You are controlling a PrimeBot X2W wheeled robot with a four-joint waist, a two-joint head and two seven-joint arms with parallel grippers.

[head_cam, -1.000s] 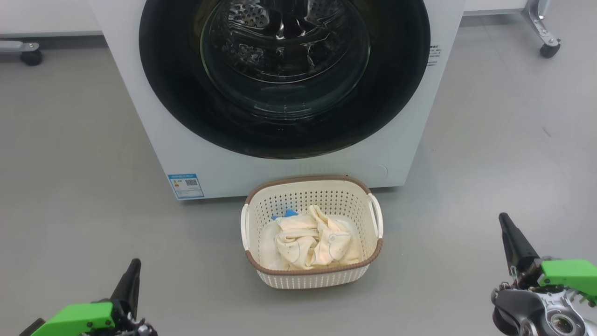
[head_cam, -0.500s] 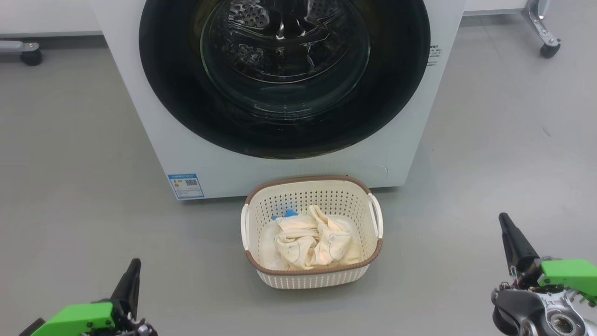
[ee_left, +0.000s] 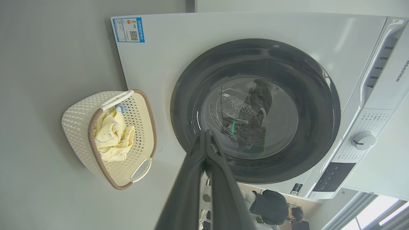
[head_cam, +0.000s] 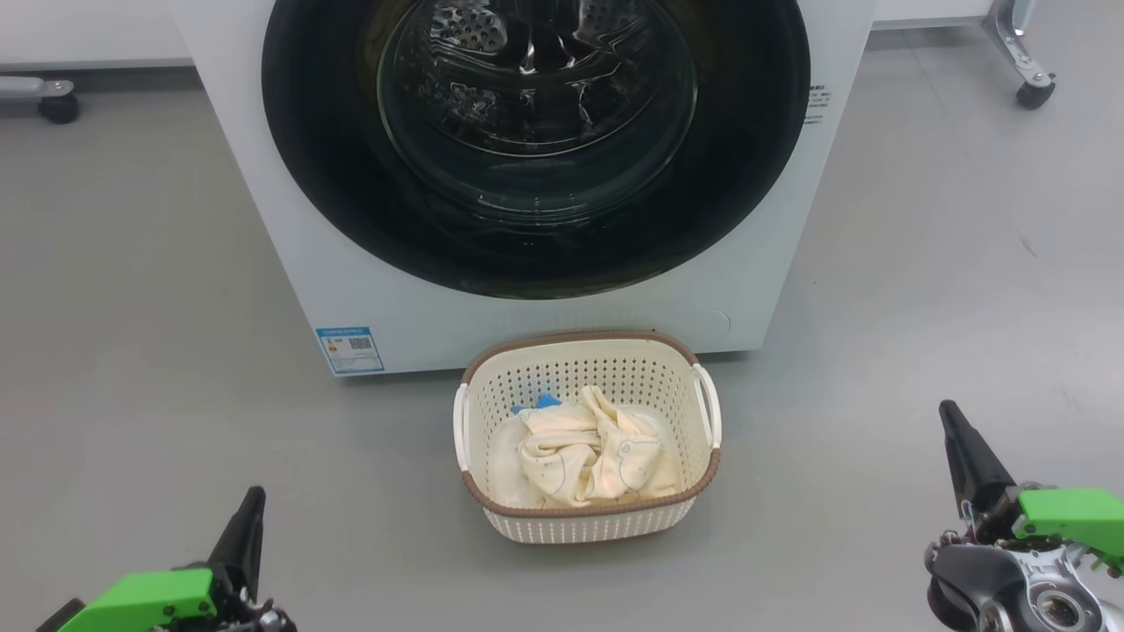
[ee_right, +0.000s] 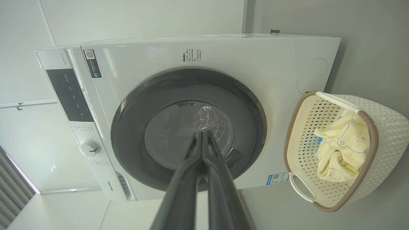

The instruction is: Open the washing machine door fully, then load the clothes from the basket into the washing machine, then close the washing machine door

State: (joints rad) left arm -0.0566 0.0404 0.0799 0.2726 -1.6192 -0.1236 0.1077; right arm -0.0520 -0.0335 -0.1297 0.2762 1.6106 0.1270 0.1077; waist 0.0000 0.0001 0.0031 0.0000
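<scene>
Head view: washing machine door shut, just beyond the basket of clothes, centred between my arms; right gripper sits slightly nearer it than left gripper. Left wrist: 2 fingers pinched together, door dead ahead. Right wrist: same.

The head camera looks steeply down at the basket. Both wrist cameras, rolled sideways, share it, facing the washing machine door.

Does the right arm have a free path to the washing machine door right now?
Probably yes: only floor lies between the right claw and the washing machine door, with the basket off to the claw's left. The claw is shut.
</scene>
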